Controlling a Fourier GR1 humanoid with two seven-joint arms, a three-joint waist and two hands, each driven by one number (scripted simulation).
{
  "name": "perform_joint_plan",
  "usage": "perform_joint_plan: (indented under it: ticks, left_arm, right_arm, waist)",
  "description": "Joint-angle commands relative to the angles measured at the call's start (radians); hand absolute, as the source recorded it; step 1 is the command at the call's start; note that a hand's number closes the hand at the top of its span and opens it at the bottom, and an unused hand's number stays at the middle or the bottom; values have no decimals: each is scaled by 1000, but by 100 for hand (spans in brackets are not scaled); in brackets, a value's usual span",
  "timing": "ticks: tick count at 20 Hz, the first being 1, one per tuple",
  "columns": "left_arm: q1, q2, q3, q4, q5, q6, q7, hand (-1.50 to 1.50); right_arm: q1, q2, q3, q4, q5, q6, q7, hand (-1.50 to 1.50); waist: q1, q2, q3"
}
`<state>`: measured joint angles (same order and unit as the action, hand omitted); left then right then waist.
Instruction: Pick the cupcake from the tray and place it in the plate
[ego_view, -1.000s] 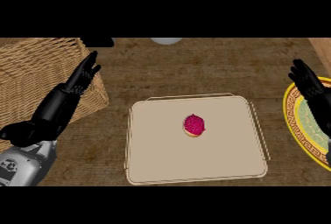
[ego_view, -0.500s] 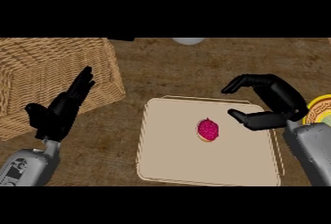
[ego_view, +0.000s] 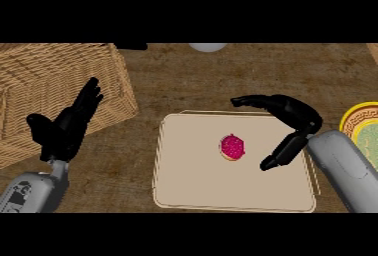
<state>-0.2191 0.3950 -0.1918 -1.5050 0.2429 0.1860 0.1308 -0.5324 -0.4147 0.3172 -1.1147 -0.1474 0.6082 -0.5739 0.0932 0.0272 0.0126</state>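
No readable text, label, brand, number or sign appears anywhere in the head view. A small dark marking shows on the grey left forearm (ego_view: 26, 192) near the lower left edge, but it is too small and blurred to make out as letters or figures.

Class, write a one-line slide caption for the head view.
Right hand poised open over the tray beside the pink cupcake, plate at right; left hand rests open by the wicker basket.
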Motion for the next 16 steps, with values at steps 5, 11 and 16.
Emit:
perform_joint_plan:
  ticks: [5,11,16]
  left_arm:
    - [5,9,43,105,17,-27,3,0]
    - [6,11,45,87,14,-39,14,0]
    - [19,-10,62,109,6,-20,2,0]
  right_arm:
    - [-122,-38,134,180,242,25,-319,-150]
    - [-267,-28,227,299,321,-4,-328,-150]
    - [-267,-32,331,345,426,-82,-418,-150]
  waist:
    - [-39,-2,-10]
    - [-32,-5,-11]
    - [-57,-12,-12]
